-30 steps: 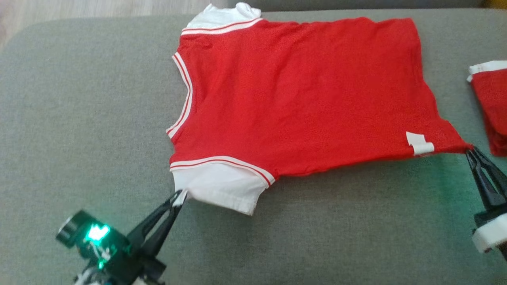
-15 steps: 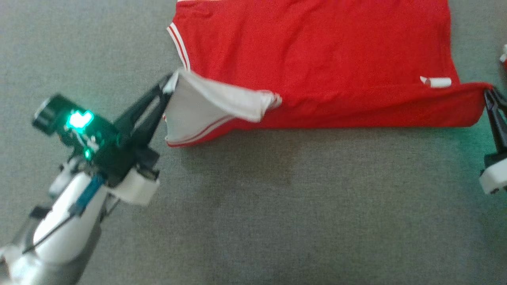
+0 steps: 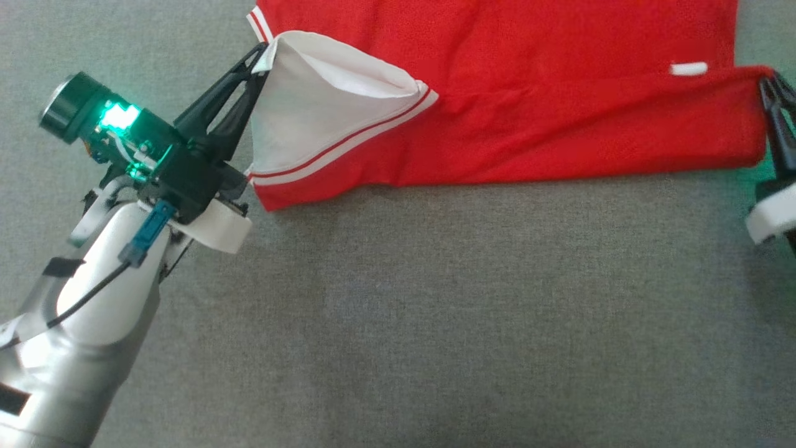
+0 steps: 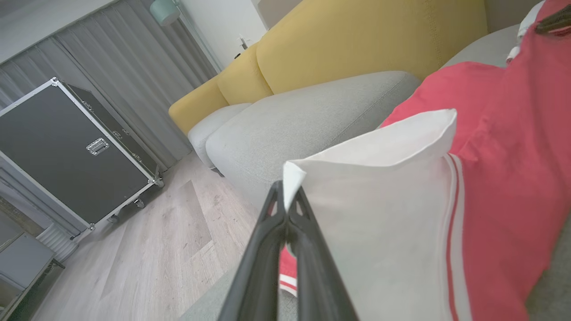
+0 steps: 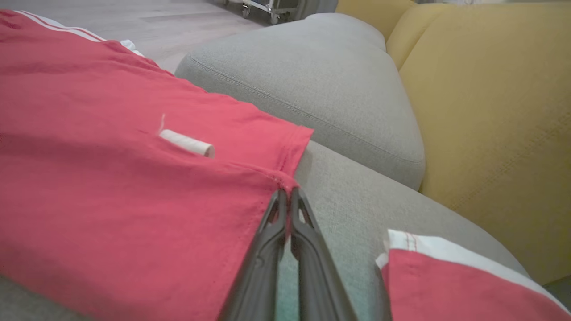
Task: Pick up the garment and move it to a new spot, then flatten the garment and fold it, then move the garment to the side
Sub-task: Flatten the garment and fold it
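On the far part of the grey cushion [image 3: 435, 311]: red shirt [image 3: 497, 124], spread flat save for the near side, folded over toward the far side. Pinched at both near corners, likely to keep the folded edge taut: white sleeve [image 3: 311, 106] tip in the left gripper [image 3: 264, 53], red hem corner in the right gripper [image 3: 770, 81], fingers of both pressed tight together. Plenty of bare cushion on the near side. Close on the right, another red-and-white piece [image 5: 446, 285]; beyond it, a yellow backrest [image 5: 490, 111].
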